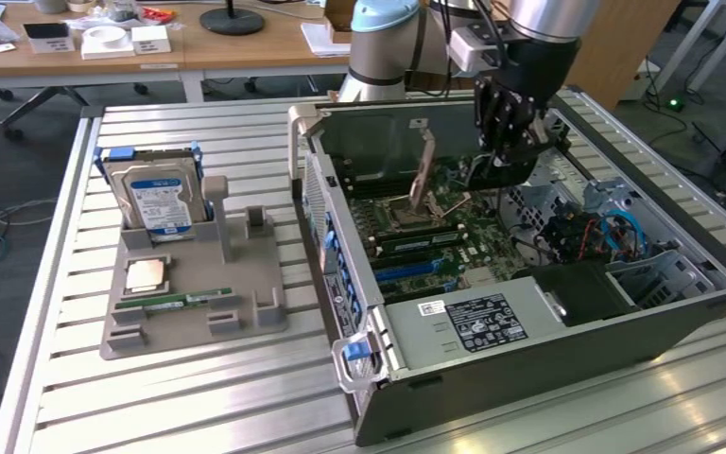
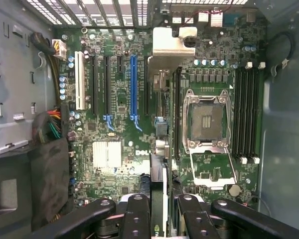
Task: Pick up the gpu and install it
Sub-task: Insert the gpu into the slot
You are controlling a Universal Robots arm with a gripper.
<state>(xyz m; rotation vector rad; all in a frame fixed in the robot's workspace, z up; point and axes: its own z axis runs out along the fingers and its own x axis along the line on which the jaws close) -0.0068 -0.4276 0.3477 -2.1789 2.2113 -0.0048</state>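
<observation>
gpu (image 2: 158, 172) is hanging edge-on, clamped in the gripper (image 2: 162, 201). It is showing a dark face, a thin green edge and a silver bracket at the far end. It is hovering over the motherboard (image 2: 114, 99), not yet seated.

Exterior view looks obliquely down on the open grey computer case (image 1: 527, 388); wrist view closely faces its green motherboard (image 2: 119, 99).

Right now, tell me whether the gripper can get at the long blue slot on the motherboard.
Probably yes: the case lies open, the gripper, shut on the gpu, hangs above the motherboard, and nothing covers the blue slot.
</observation>
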